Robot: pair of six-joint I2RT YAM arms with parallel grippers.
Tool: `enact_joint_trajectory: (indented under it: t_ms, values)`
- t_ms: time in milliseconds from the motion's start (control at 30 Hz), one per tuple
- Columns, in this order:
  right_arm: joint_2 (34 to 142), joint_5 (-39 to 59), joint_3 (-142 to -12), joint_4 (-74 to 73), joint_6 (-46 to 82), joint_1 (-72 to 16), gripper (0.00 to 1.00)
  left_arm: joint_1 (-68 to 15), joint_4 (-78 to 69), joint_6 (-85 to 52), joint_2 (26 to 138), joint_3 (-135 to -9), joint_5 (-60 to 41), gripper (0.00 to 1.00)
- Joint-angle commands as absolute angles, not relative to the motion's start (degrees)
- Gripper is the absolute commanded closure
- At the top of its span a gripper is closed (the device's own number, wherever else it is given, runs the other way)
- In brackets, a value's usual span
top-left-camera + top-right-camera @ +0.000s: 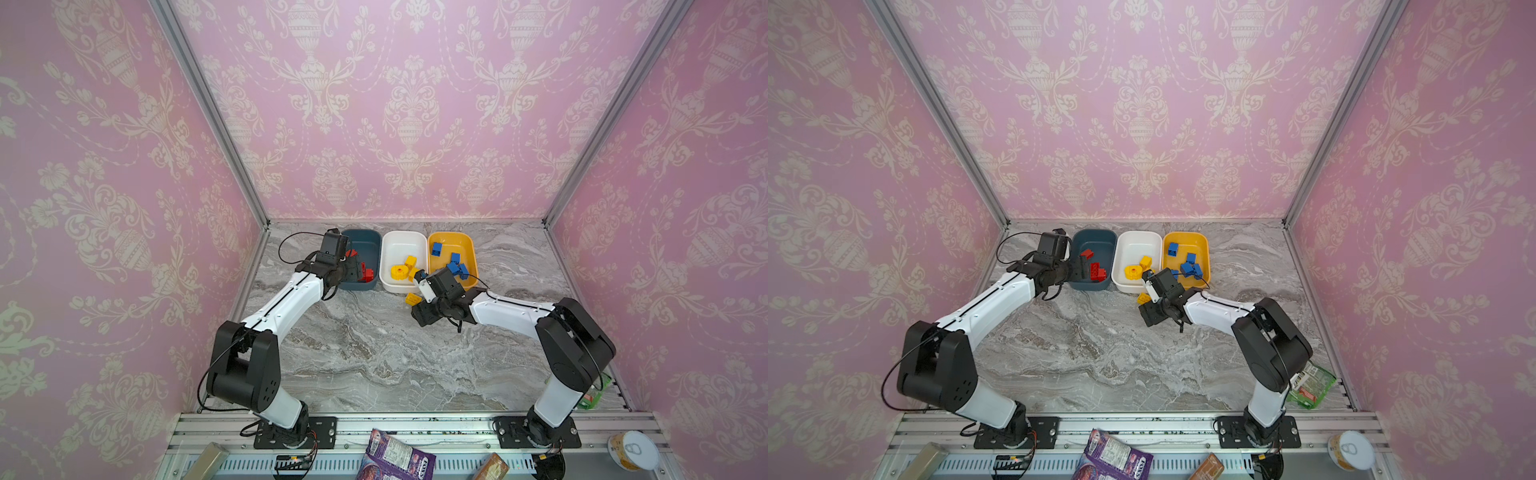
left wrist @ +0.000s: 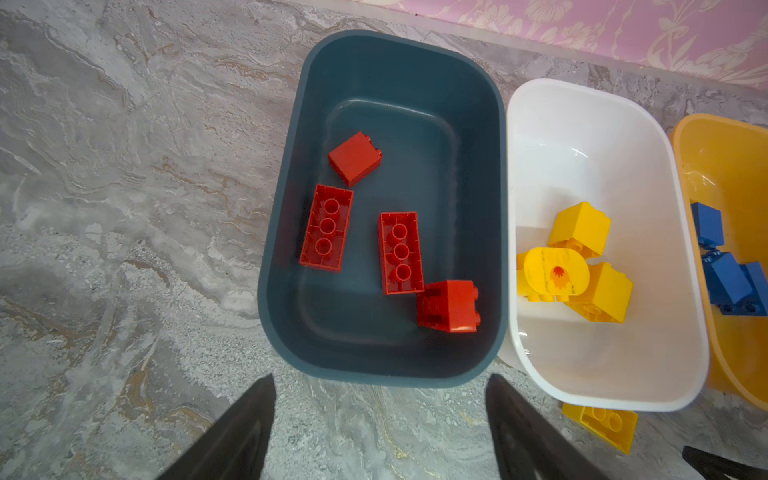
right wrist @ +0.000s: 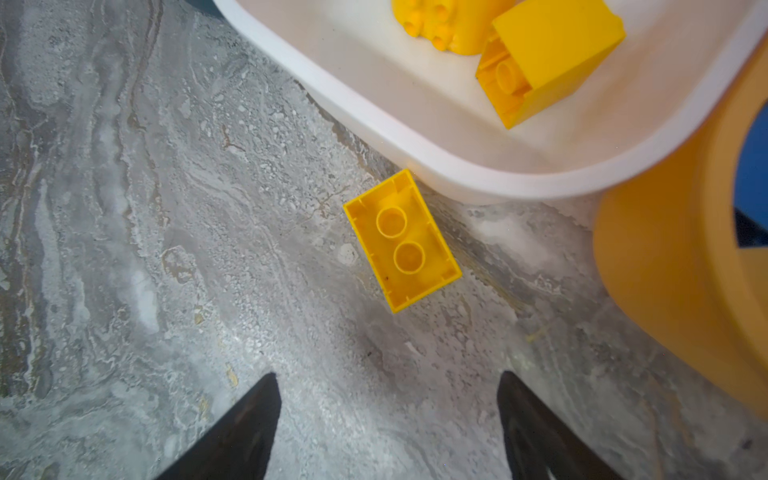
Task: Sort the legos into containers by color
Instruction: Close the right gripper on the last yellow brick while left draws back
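Left pincer (image 2: pixel 381 378) gaping wide, holding nothing, red bricks (image 2: pixel 401 252) lying in teal tub (image 2: pixel 266 291) just ahead, right pincer (image 3: pixel 388 376) hanging open, empty, yellow brick (image 3: pixel 402 240) lying on surface (image 3: pixel 166 249) ahead, beside white tub (image 3: pixel 374 104)

You're looking at grey veined tabletop (image 3: pixel 166 208), marble-look, matt. Teal tub (image 2: pixel 399 62) — smooth plastic, dull sheen; white tub (image 2: pixel 582 124) glossier, catches highlights. Orange tub (image 3: pixel 648 266) smooth plastic. Red bricks (image 2: pixel 401 252), yellow brick (image 3: pixel 402 240): hard shiny plastic. Your front rail (image 1: pixel 415 424) brushed metal; can lid (image 1: pixel 633 449) metal; purple packet (image 1: pixel 395 457) — glossy film.
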State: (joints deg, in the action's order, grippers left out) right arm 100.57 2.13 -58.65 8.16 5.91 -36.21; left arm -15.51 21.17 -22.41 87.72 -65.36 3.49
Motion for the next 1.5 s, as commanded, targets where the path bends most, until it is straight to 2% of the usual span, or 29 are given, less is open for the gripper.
enact_joint_trajectory:
  t_ms: [0, 933, 1467]
  values:
    - [102.3, 2.1, -60.3, 5.5, 3.7, -36.7, 0.19, -15.7, 20.0, -24.9, 84.1, -63.1, 1.6, 0.18]
    - [110.8, 0.2, -65.0, 1.4, 1.9, -36.7, 0.25, -15.7, 20.4, -26.7, 78.9, -60.3, 0.0, 0.15]
    - [112.1, 0.5, -65.9, 1.3, 1.3, -37.2, 0.48, -15.7, 20.5, -27.2, 78.4, -59.7, -0.2, 0.15]
